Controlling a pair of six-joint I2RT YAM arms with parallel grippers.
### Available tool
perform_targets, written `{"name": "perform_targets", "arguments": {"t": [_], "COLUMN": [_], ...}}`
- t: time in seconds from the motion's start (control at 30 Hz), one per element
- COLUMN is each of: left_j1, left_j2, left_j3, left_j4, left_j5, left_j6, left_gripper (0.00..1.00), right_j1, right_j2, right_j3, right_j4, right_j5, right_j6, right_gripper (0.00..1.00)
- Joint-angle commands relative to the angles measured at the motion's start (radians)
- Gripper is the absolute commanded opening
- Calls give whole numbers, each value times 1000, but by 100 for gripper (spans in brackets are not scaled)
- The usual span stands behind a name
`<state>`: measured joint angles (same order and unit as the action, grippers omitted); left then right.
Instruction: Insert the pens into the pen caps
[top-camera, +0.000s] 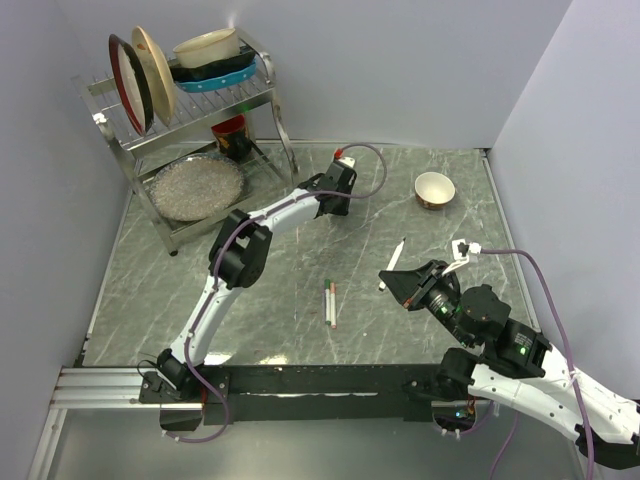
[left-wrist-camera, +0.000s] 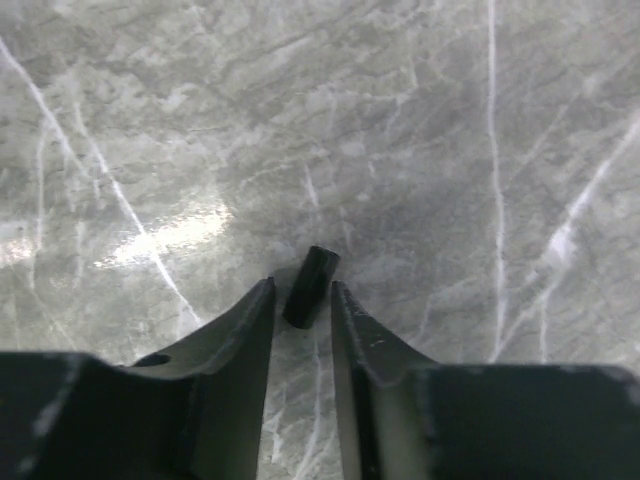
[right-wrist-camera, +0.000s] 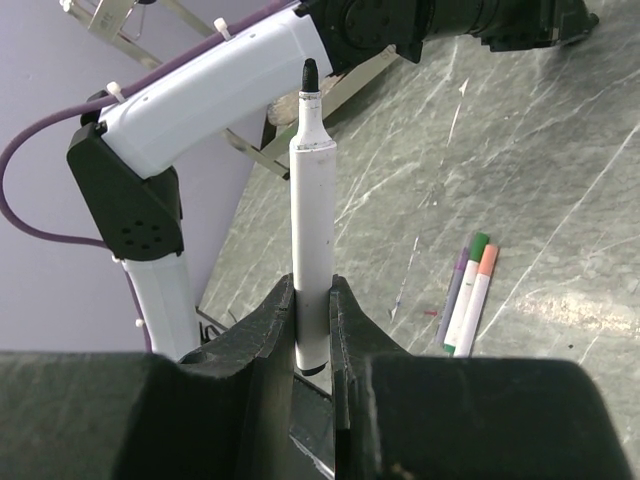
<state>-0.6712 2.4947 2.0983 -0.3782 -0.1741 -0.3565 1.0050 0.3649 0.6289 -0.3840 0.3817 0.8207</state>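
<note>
left gripper (left-wrist-camera: 303, 287) jaws narrowly spread, black cap (left-wrist-camera: 311, 278) between them; centre it before pinching. right gripper (right-wrist-camera: 313, 287) jaws pinch uncapped pen (right-wrist-camera: 311, 200).

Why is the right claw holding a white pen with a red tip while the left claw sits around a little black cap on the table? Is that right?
Not quite. The pen in the right gripper has a black tip, not a red one, as the right wrist view shows. The rest is right: the pen is white, and the left gripper has a finger on either side of the black cap lying on the table.
</note>
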Motion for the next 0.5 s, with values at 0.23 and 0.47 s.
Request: {"name": "perform_targets", "arguments": {"t": [0.23, 0.47], "left_j1": [-13, -14], "left_j2": [-9, -325], "left_j3": [-46, -456], "left_j4": [-128, -160], "left_j5": [-131, -183], "left_j6": [-35, -186], "left_gripper": [7, 1], "right_j1": [-2, -2], "right_j2": [-17, -30], "right_j3": [57, 49], "right_j4": [-12, 2], "right_j5": [36, -7], "right_j6": [20, 63], "right_gripper": [0, 0]}}
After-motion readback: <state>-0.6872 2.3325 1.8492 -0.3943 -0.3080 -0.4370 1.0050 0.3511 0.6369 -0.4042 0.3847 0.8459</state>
